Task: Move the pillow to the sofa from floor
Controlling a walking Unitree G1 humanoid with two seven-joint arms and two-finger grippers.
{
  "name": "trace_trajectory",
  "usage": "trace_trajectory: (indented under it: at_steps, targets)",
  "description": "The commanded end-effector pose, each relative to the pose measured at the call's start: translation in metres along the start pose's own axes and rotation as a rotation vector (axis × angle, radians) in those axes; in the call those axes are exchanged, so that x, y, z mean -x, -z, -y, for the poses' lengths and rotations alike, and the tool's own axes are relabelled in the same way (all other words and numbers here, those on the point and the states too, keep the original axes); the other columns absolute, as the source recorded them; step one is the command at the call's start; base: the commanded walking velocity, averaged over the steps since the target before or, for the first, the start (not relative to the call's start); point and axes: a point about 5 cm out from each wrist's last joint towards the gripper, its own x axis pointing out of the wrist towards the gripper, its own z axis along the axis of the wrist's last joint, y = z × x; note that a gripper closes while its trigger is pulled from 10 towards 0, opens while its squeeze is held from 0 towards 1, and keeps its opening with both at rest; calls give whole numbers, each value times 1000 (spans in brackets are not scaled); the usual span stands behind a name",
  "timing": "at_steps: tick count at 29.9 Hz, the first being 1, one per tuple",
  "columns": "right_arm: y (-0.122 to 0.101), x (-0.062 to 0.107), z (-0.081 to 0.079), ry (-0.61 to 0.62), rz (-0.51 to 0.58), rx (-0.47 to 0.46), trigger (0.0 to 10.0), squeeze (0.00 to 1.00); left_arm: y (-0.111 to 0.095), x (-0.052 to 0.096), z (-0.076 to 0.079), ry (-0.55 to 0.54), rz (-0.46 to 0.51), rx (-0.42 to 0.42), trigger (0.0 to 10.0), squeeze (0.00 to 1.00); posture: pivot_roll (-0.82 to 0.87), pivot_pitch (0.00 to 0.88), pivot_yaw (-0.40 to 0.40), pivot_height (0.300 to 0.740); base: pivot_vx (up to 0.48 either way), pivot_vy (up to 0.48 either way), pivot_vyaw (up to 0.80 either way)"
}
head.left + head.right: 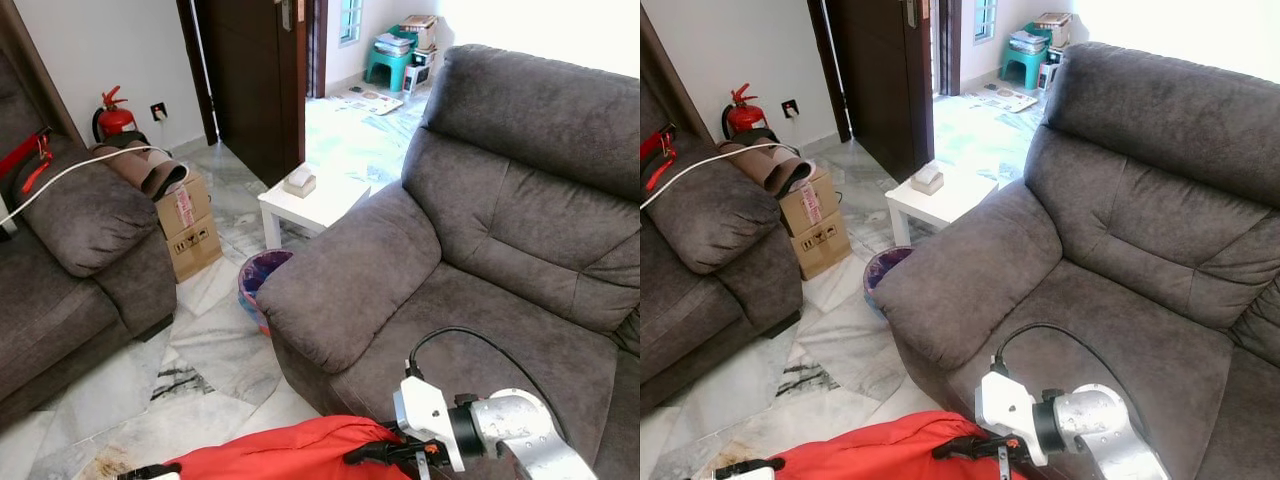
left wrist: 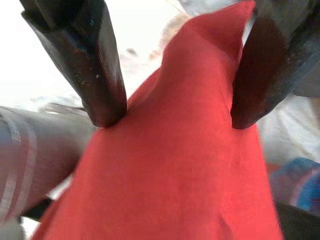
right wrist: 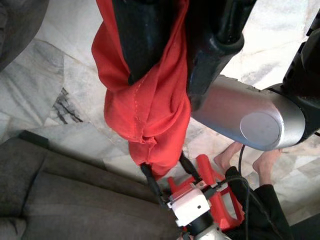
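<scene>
The red pillow [image 1: 290, 452] hangs in the air at the near edge of the scene, just in front of the grey sofa [image 1: 480, 270] and above the white marble floor [image 1: 200, 370]. Only the right gripper holds it. The left gripper [image 2: 172, 117] has its jaws open around a fold of the red cloth, one black finger [image 2: 95, 65] on each side. The right gripper [image 3: 167, 65] has its jaws shut on a bunched end of the pillow, which hangs down between them in a twisted knot. In the right wrist view a person's bare feet [image 3: 245, 157] stand on the marble beside the sofa's edge.

The sofa fills the right of the room, with a wide seat, a padded back and a thick arm on its left. A second grey sofa [image 1: 70, 260] stands at the far left, a white cable lying over its arm. Between the two, on the floor, sit a cardboard box [image 1: 188, 228] with rolled mats on top, a small bin [image 1: 258, 280] tucked against the sofa arm, and a low white table [image 1: 310, 205] carrying a tissue box [image 1: 299, 181]. A red fire extinguisher [image 1: 114, 115] stands against the far wall, next to a dark wooden door [image 1: 255, 75]. Beyond the doorway, a bright room holds a green stool [image 1: 390, 62] stacked with things.
</scene>
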Motion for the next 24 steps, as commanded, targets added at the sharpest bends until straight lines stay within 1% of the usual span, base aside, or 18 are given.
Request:
trace_trajectory:
  at_steps: [1, 4, 11, 15, 17, 19, 20, 22, 23, 24]
  targets:
    - [-26, 4, 3, 6, 88, 96, 10000, 0, 3, 1, -2, -33, -13, -1, 10000, 0, 94, 90, -8, 740, 0, 0, 0]
    - [-27, 3, 2, 2, 90, 98, 10000, 0, 5, -1, -5, -58, -36, -15, 10000, 0, 92, 91, -10, 740, 0, 0, 0]
    - [-29, 4, 2, -2, 102, 99, 10000, 0, 4, -3, -4, -62, -35, -16, 10000, 0, 89, 93, -11, 740, 0, 0, 0]
    - [-30, 5, 1, -3, 98, 98, 10000, 0, 3, -6, -7, -104, -31, -22, 10000, 0, 88, 92, -14, 740, 0, 0, 0]
    - [-29, 5, 2, -2, 95, 95, 10000, 0, 0, -6, -9, -103, -9, -22, 10000, 0, 90, 93, -15, 740, 0, 0, 0]
    - [-26, 4, 3, 0, 91, 90, 10000, 0, -6, -5, -11, -104, 41, -17, 10000, 0, 93, 93, -15, 740, 0, 0, 0]
    - [-26, 4, 3, 0, 91, 90, 10000, 0, -6, -5, -11, -104, 41, -17, 10000, 0, 93, 93, -15, 740, 0, 0, 0]
    - [-25, 3, 3, 1, 92, 82, 10000, 0, -13, -4, -18, -136, 95, 20, 10000, 0, 100, 94, -15, 740, 0, 0, 0]
    - [-25, 3, 3, 1, 92, 82, 10000, 0, -13, -4, -18, -136, 95, 20, 10000, 0, 100, 94, -15, 740, 0, 0, 0]
    - [-25, 2, 3, 0, 93, 80, 10000, 0, -15, -3, -19, -133, 111, 37, 10000, 0, 101, 94, -15, 740, 0, 0, 0]
